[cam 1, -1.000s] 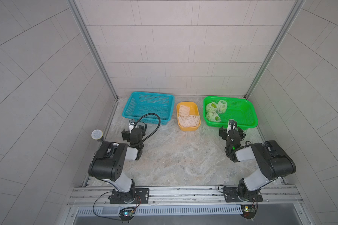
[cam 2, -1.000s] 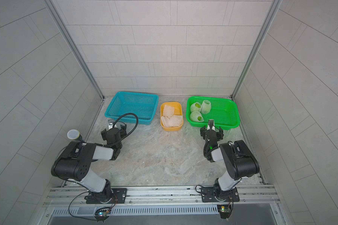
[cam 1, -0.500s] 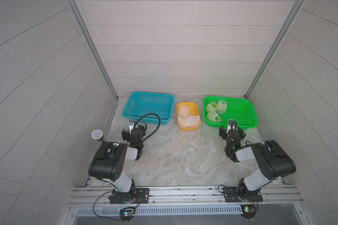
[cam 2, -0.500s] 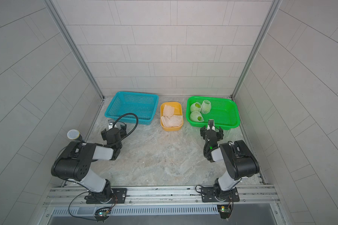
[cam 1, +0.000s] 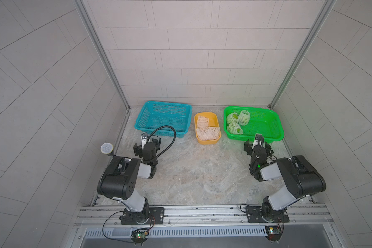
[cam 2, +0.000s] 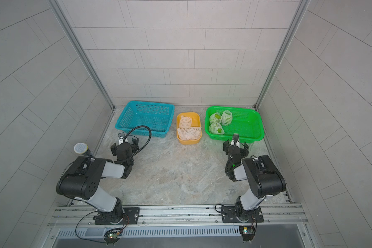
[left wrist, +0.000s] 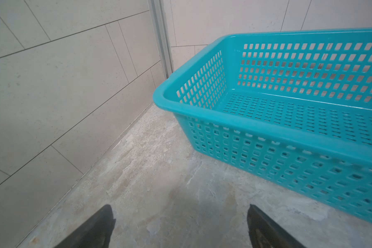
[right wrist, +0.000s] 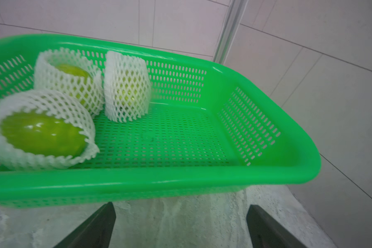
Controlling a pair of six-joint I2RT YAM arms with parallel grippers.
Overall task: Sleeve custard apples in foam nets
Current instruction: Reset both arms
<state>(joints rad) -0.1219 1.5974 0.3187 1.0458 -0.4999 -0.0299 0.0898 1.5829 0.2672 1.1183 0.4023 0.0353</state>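
Still unchanged — left end effector (left wrist: 179, 207), right end effector (right wrist: 180, 205) stay open.

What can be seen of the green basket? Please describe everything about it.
The green basket is a shallow rectangular tray of bright, glossy plastic with rounded corners, a thick rim and slotted walls and floor. It stands flat on the stone-patterned table, at its back right corner. Three custard apples, each in a white foam net, lie grouped at its end nearest the yellow tray; the rest of its floor is bare.
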